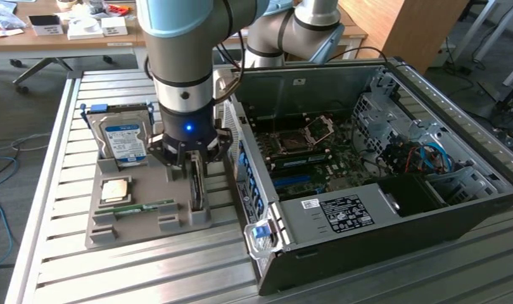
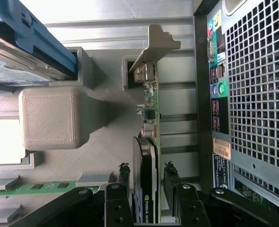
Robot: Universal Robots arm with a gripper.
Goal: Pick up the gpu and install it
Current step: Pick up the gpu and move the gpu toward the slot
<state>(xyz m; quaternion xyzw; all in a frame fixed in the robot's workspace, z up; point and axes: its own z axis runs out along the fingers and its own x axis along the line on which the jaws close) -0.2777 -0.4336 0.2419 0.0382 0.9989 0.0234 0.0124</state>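
The gpu (image 1: 196, 190) stands on edge in a slot of the grey holder (image 1: 147, 225), beside the open computer case (image 1: 367, 164). In the wrist view the gpu (image 2: 146, 142) is a dark card with a green board edge, and its silver bracket (image 2: 153, 45) is at the far end. My gripper (image 1: 196, 170) is lowered over the card's near end. The gripper (image 2: 146, 168) is open, one black finger (image 2: 124, 177) on each side of the card with a thin gap showing on both sides.
A hard drive (image 1: 124, 140) with a blue-white label stands in the holder's back slot. A processor (image 1: 114, 190) and a green memory stick (image 1: 147, 207) lie in front. The case's perforated rear wall (image 2: 257, 94) stands close beside the card. Everything rests on a slatted metal table (image 1: 138, 272).
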